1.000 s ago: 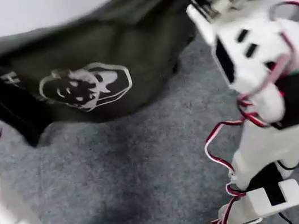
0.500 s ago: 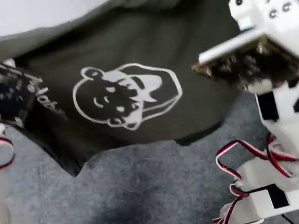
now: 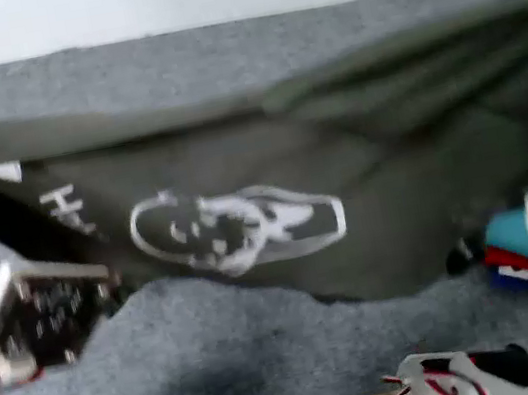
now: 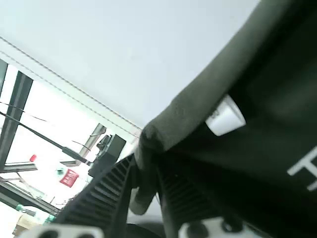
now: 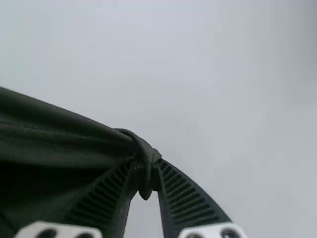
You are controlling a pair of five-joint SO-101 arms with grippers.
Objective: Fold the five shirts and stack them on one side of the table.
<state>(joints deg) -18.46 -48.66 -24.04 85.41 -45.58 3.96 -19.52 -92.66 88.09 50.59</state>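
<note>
Dark green shirt (image 3: 414,183) with a white print (image 3: 239,227), stretched across the width of the grey table (image 3: 221,367), its lower edge hanging clear above the surface. The left gripper (image 4: 146,173) has its jaws closed on a bunched fold of the shirt's edge, near a small white label (image 4: 225,115). The right gripper (image 5: 144,178) pinches a gathered bit of edge in the same way. The cloth appears light, soft and limp: it sags and creases between the two holds and keeps no shape of its own. Each pinch takes in little fabric, so a sharp pull may slip it free. Corners and seams, where the cloth lies doubled, likely offer the surest hold.
</note>
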